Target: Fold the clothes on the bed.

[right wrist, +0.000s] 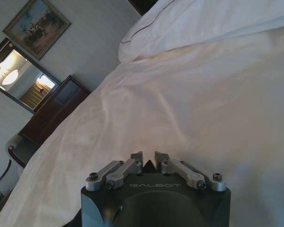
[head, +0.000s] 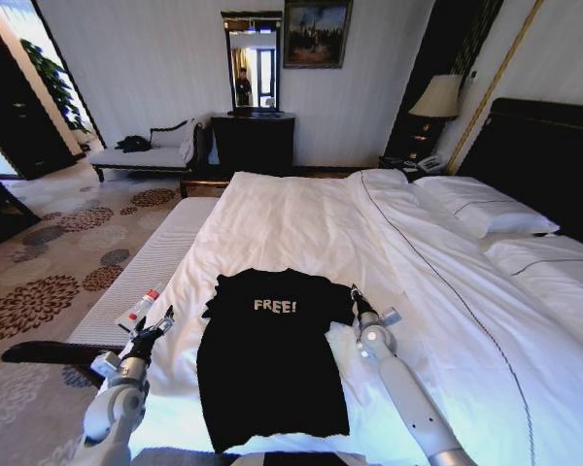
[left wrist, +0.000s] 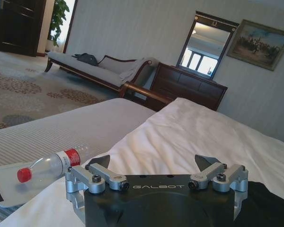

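The clothes are one black T-shirt (head: 272,364) with white "FREE!" lettering. It lies flat, collar away from me, near the foot of the bed (head: 301,223). My left gripper (head: 162,320) hovers open just left of the shirt's left sleeve, over the bed's edge. In the left wrist view the left gripper (left wrist: 153,163) has its fingers wide apart with nothing between them, and a corner of the shirt (left wrist: 270,203) shows beside it. My right gripper (head: 356,294) is at the shirt's right sleeve. In the right wrist view the right gripper (right wrist: 148,156) is nearly shut above white sheet.
A clear plastic bottle with a red cap (head: 139,308) (left wrist: 47,168) lies on the grey bed-end strip beside my left gripper. White pillows (head: 496,209) are at the headboard on the right. A bench (head: 141,150) and a dark dresser (head: 253,141) stand beyond the bed.
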You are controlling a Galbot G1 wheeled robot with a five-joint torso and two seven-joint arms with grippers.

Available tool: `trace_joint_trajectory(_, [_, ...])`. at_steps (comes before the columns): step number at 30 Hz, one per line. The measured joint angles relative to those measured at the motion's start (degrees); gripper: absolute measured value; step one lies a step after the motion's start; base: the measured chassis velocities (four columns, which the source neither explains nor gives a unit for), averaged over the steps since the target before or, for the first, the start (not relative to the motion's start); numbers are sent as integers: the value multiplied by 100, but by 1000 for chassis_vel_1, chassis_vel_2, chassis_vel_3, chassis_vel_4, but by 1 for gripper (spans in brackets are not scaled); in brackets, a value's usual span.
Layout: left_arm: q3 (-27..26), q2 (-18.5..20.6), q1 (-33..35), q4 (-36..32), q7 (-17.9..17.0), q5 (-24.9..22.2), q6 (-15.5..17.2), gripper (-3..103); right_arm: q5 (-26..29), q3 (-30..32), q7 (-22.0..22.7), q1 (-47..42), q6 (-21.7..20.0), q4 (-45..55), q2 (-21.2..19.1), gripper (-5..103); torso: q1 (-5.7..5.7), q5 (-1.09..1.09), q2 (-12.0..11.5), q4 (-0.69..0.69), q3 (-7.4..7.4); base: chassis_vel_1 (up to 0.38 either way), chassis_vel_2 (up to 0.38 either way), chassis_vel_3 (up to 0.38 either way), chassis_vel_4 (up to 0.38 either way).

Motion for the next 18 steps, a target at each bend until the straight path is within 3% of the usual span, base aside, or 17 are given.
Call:
trace_joint_trajectory(3, [0,6,-14,29,-2,-2,-1,100,0,-9,-16,-4,16,30,-19,2,0,0,0,0,0,0,0,0,0])
trace_joint_trajectory(18, [-9,50,-64,176,-8,-23,-33,100,-296,-4,25,224,74,28,-167,0,1,0,0,0,0,0,0,0,0])
